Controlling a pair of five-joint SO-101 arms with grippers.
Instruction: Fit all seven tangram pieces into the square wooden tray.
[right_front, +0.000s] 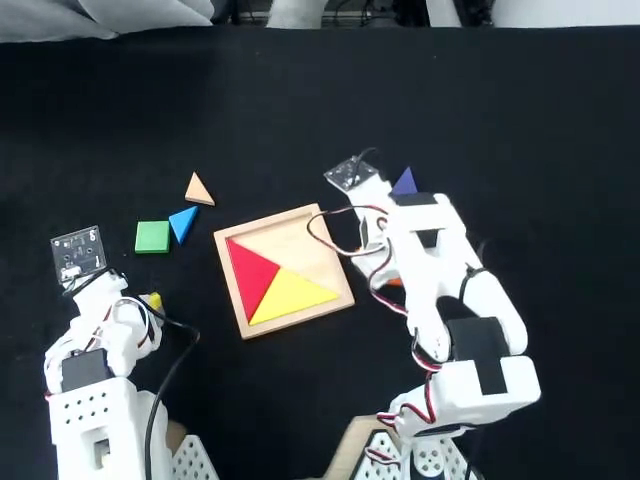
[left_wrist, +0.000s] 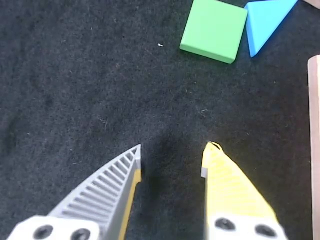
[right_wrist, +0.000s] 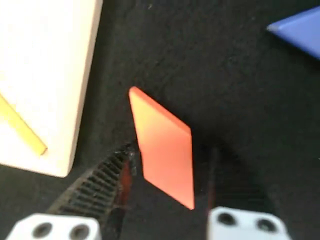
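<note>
Right gripper (right_wrist: 170, 152) is pointing down, jaws open, straddling orange parallelogram (right_wrist: 164, 142); left gripper (left_wrist: 173, 147) is hovering low, open, empty.

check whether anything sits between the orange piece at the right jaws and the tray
Nothing visible does. The orange parallelogram lies between the right gripper's open jaws, apart from the wooden tray, with only bare black cloth in the gap. The tray's far part is bare wood.
</note>
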